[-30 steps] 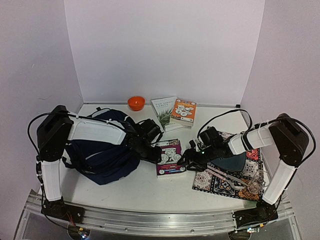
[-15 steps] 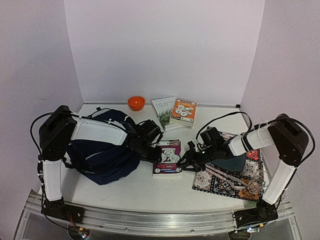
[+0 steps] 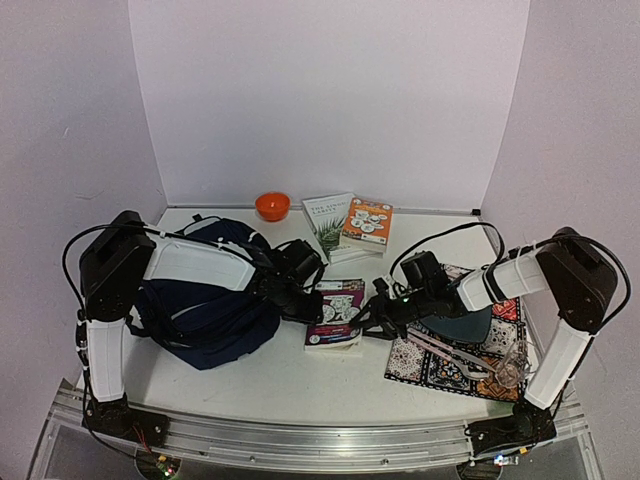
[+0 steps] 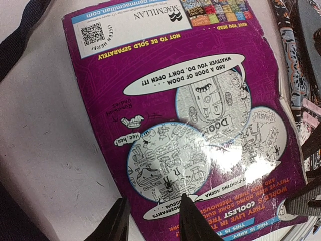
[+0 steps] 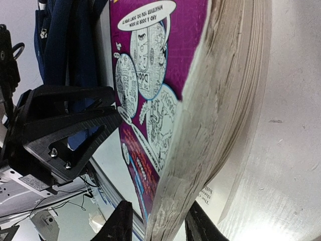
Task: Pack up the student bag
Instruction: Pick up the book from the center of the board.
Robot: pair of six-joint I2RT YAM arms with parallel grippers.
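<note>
A large navy-blue student bag (image 3: 205, 310) lay slumped on the white table (image 3: 280, 375), just beside the left claw (image 3: 298, 298) on its outer side, with the left arm reaching across the bag's top. A patterned mat (image 3: 455, 355) lay behind the right claw (image 3: 366, 314), under that arm. Between the two claws sat a thick purple book (image 3: 335, 312) with cartoon drawings on its cover, its right edge tilted up off the table. The right claw was clamped on that raised edge: in its wrist view one finger (image 5: 120, 221) pressed the cover and the other sat beneath the pages. The left claw's fingers (image 4: 120, 221) stood apart over the book's opposite edge, with the cover showing in the gap between them. Beyond both claws, near the back wall, lay a white book (image 3: 328, 215) overlapped by an orange book (image 3: 367, 222). A small orange bowl (image 3: 272, 206) stood further back from the left claw.
</note>
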